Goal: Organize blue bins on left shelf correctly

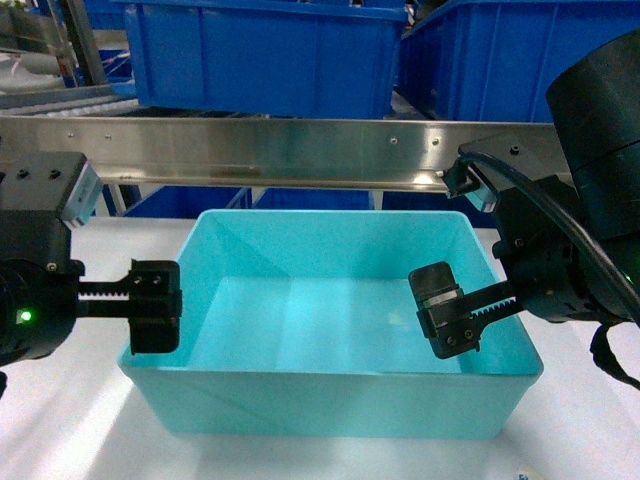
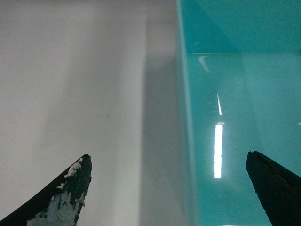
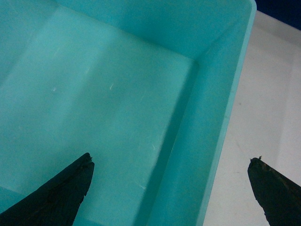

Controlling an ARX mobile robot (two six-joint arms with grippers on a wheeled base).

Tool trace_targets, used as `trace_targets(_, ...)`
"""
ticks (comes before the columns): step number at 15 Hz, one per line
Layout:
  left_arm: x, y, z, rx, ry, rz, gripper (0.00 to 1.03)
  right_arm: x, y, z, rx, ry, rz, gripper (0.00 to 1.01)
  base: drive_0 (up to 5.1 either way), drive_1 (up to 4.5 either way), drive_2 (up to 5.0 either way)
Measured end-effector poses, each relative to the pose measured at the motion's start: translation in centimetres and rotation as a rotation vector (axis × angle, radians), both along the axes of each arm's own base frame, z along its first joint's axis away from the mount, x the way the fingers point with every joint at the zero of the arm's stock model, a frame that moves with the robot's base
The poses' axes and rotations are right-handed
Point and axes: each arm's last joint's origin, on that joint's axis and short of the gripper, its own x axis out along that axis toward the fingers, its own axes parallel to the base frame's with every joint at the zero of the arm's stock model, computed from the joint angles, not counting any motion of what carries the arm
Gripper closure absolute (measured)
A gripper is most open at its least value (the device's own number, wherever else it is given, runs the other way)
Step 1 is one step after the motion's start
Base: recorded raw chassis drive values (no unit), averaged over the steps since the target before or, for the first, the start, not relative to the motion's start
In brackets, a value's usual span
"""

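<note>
So the steel shelf rail [image 1: 300, 150] runs across the upper part of the head view with dark blue crates [image 1: 265, 50] sitting above it, and the turquoise bin [image 1: 330, 400] sits on the white table [image 1: 60, 420] at lower centre, mouth up, long axis running left to right across the frame. Looks like the pickup stage: both arms are lined up for a two-handed grab. The left gripper [image 2: 171, 188] has its jaws spread astride the bin's left wall, and the right gripper [image 3: 174, 188] is spread the same way over the right wall. Next move probably needs both to pinch their rims together, then lift level toward the shelf.
</note>
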Motion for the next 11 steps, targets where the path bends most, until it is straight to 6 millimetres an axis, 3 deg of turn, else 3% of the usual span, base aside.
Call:
trace_targets(3, 0.4, -1.2, -2.5, 0.027, 0.044, 0.020, 0.05, 1.0, -1.1, -2.9, -0.004, 0.053, -0.058, 0.03, 0.0, 0.00, 0.0)
trace_targets(5, 0.6, -1.3, -2.8, 0.028, 0.041, 0.020, 0.31, 0.9, -1.1, -3.1, -0.015, 0.059, -0.048, 0.30, 0.0, 0.00, 0.0)
trace_targets(11, 0.5, -1.4, -2.8, 0.026, 0.047, 0.014, 0.99, 0.9, -1.2, -3.3, 0.001, 0.067, -0.069, 0.96, 0.0, 0.00, 0.0)
